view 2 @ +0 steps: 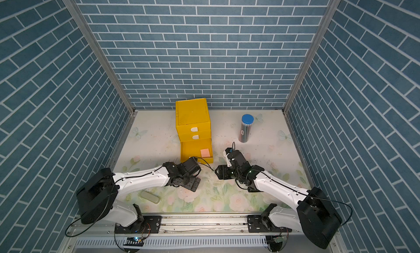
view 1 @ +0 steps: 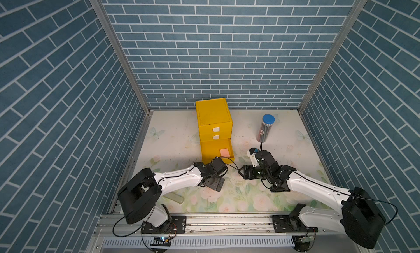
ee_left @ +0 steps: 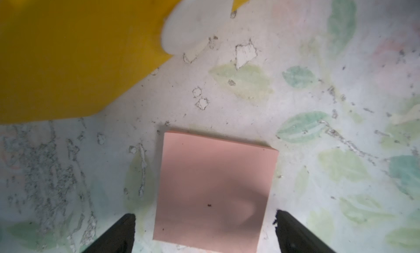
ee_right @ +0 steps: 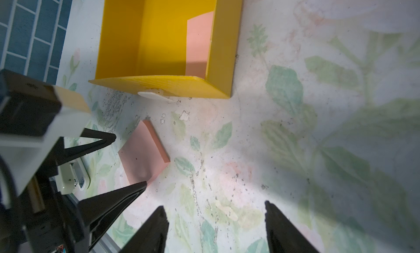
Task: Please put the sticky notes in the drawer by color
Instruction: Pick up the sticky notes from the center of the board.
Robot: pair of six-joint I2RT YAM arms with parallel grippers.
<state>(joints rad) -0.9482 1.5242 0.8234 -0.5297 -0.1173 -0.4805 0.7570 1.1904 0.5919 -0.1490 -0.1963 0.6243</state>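
The yellow drawer cabinet (view 1: 212, 116) (view 2: 192, 115) stands at the back, and its bottom drawer (view 1: 232, 159) (ee_right: 225, 47) is pulled out. One salmon pink sticky note (view 1: 225, 152) (ee_right: 198, 42) lies inside that drawer at its right side. A second pink sticky note (ee_left: 216, 190) (ee_right: 145, 154) lies flat on the table just in front of the drawer. My left gripper (ee_left: 204, 217) (view 1: 216, 183) hangs over it, open, one finger on either side and clear of the pad. My right gripper (ee_right: 214, 206) (view 1: 239, 172) is open beside it with only bare table between its fingers.
A clear pencil tube with a blue cap (view 1: 264, 129) stands at the back right. A grey-green oblong case (view 1: 175, 198) lies near the front left, by the left arm. The drawer's white tab handle (ee_right: 152, 95) points toward the grippers. Blue brick walls close in three sides.
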